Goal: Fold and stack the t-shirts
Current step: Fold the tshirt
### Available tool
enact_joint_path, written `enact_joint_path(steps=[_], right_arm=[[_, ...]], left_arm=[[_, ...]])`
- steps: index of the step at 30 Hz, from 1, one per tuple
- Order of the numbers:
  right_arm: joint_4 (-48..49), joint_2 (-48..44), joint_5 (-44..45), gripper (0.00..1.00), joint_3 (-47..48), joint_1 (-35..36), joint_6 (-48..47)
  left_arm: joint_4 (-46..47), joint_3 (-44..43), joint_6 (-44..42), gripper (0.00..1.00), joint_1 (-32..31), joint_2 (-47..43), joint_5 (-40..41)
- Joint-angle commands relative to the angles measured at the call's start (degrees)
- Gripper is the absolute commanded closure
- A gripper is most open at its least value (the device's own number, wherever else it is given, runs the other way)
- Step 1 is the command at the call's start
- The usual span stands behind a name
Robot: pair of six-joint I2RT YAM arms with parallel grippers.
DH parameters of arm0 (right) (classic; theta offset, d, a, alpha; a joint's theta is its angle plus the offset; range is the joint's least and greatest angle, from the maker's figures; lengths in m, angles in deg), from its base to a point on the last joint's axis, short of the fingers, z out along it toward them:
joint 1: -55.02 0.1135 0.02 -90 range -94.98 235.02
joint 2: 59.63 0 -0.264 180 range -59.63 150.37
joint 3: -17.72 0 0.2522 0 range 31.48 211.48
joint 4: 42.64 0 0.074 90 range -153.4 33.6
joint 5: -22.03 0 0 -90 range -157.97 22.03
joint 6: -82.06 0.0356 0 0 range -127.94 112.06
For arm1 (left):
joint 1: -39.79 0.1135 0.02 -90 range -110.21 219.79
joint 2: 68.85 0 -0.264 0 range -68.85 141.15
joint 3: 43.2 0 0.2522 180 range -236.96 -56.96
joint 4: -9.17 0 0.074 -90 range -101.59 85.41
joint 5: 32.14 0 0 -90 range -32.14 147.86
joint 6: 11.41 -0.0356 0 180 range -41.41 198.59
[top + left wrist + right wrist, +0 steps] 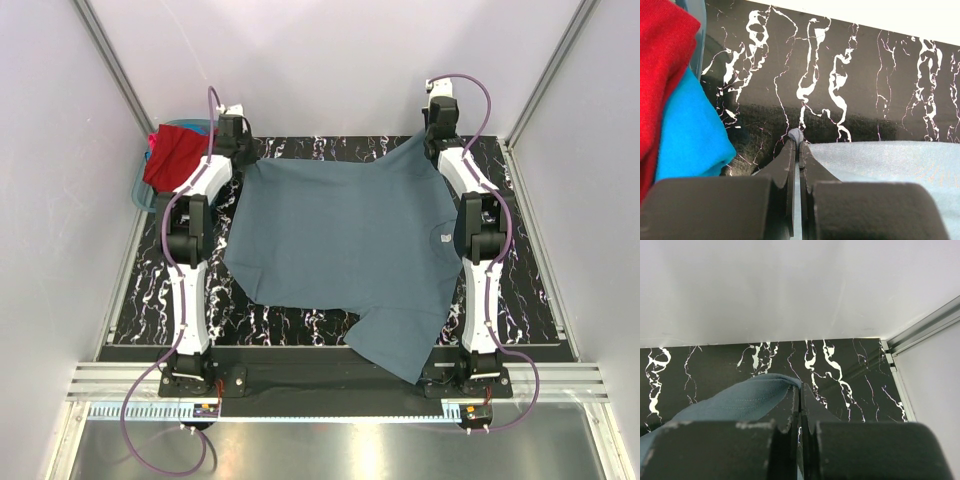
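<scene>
- Cloth from the slate grey-blue t-shirt [345, 240] spills over the near edge of the counter [530, 300], one lobe lying just beside the base of the right arm [480, 290].
- Between the right arm and the left arm [188, 280], the shirt lies spread across the middle of the black, white-veined counter, mostly flat with a few soft creases.
- A small pale label [443, 237] shows on the shirt near its right edge, close to the right arm.
- At the far left corner of the shirt, the left jaws are pressed together on a small bunch of the cloth; the left wrist view shows a nub of fabric pinched at their tips, the rest of the shirt running off to the right.
- At the far right corner, the right jaws are likewise clamped on the shirt's edge; the right wrist view shows a fold of grey-blue cloth rising into them from the left.
- Furthest off, at the far left of the counter, a teal-blue basket [140, 188] holds a red t-shirt [175, 150] heaped over its rim.
- A bright blue t-shirt [690, 135] lies under the red one, close beside the left jaws.
</scene>
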Motion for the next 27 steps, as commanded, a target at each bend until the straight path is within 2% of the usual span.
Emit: enact_joint_path(steps=[1, 8, 20, 27], right_arm=[[1.0, -3.8, 0.3, 1.0, -0.3, -0.4, 0.5], [0.4, -10.0, 0.0, 1.0, -5.5, -0.4, 0.3], [1.9, -19.0, -0.7, 1.0, -16.0, -0.4, -0.4], [1.8, -20.4, -1.0, 1.0, -19.1, -0.4, -0.1]], left_arm=[[3.6, 0.0, -2.0, 1.0, 0.9, -2.3, -4.0], [3.8, 3.2, -4.8, 1.0, 2.1, -5.6, -7.9], [5.3, 5.0, -5.8, 1.0, 3.1, -6.8, -10.0], [5.6, 6.3, -7.1, 1.0, 2.9, -7.5, -9.9]])
